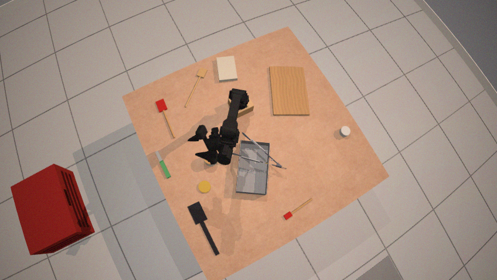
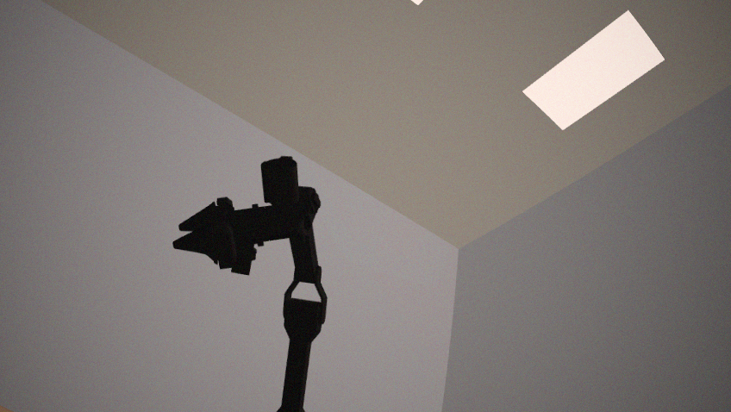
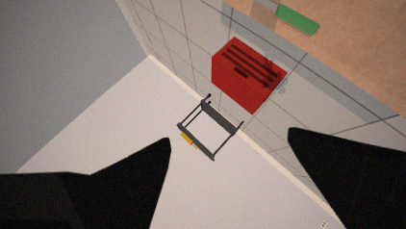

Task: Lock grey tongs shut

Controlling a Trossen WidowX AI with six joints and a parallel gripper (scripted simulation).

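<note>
So my fingers (image 1: 192,147) (image 2: 176,237) are spread wide with nothing between them, up in the air and pointing off toward the red cabinet (image 1: 52,208) (image 3: 242,77). The grey tongs (image 1: 262,151) are lying open across the roasting tin (image 1: 252,194), arms spread, and the wooden board (image 1: 289,91) sits well apart from them. I'd call this the approach, with the grab, squeeze and lock all undone. Next I reckon I need to swing round over the tin, angle down and take the tongs so I can turn the tips up before squeezing. Squeeze with the tips down and they probably just spring open again.
</note>
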